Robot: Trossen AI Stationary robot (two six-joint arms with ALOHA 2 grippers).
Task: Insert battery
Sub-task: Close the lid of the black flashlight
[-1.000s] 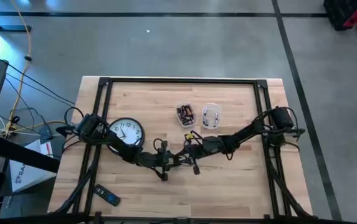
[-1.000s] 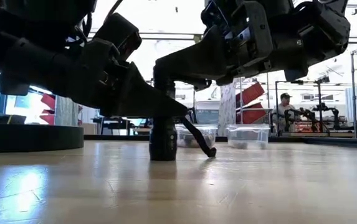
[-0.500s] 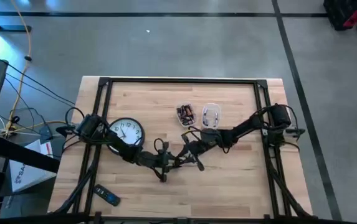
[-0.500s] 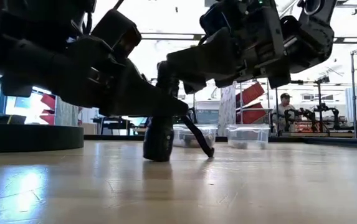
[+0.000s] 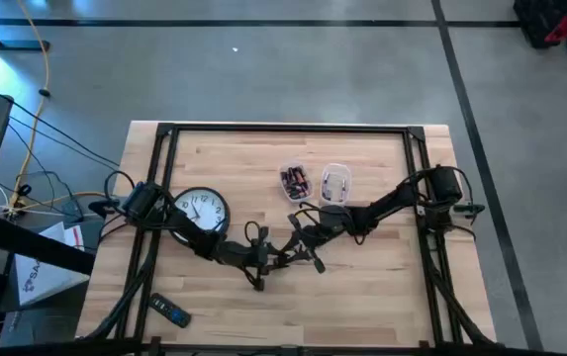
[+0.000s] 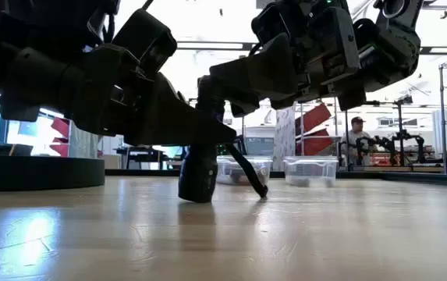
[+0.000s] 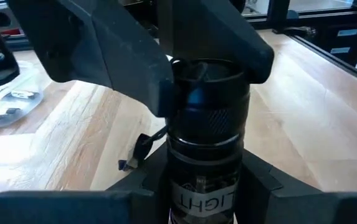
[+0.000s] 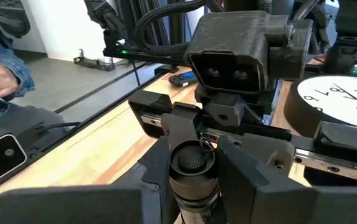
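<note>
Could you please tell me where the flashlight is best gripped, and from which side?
Probably across its round barrel, coming in level from the side: the flashlight stands nearly upright on the table, so its sides are the parts that jaws can close on. The left gripper holds the labelled body this way, and the right gripper clamps the tail cap above it.

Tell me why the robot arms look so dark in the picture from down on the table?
Low view: the arms stand before the bright room, so they show as dark shapes, the flashlight too; a pale glare patch lies on the table. High view: even light, the clock shows plainly.
</note>
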